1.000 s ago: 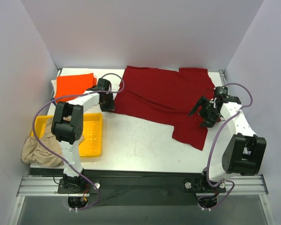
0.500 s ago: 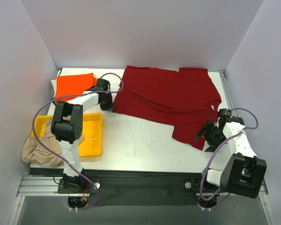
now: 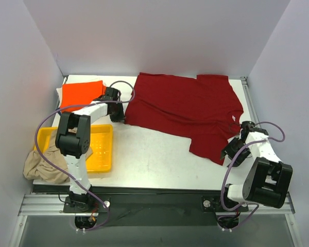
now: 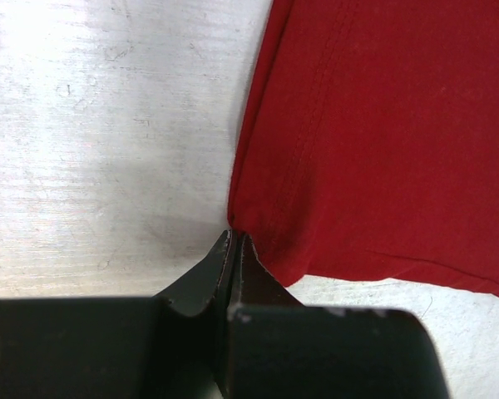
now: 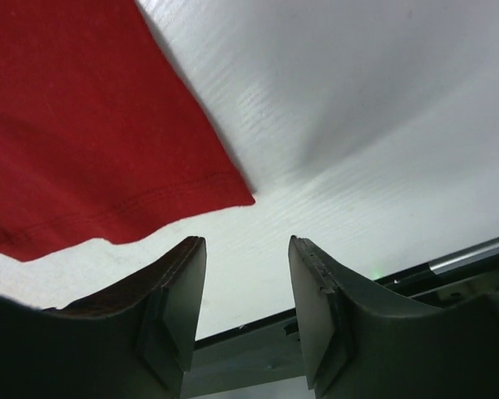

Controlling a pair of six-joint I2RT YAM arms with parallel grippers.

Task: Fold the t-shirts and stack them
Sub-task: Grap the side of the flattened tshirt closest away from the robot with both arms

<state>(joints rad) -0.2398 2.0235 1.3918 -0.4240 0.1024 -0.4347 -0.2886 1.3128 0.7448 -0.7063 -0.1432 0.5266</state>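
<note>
The left tool [image 4: 234, 241] is pinched shut on the near-left corner of the dark red t-shirt [image 3: 185, 108]. The right tool [image 5: 245, 249], jaws parted and empty, sits by its near-right corner at the bench [image 3: 154, 162] edge. The shirt lies flat, long axis left-right, with bare bench in front.

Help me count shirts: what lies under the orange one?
A white cloth edge shows past the orange shirt on its left and far sides. The rest is covered, so whether more lies beneath cannot be told.
</note>
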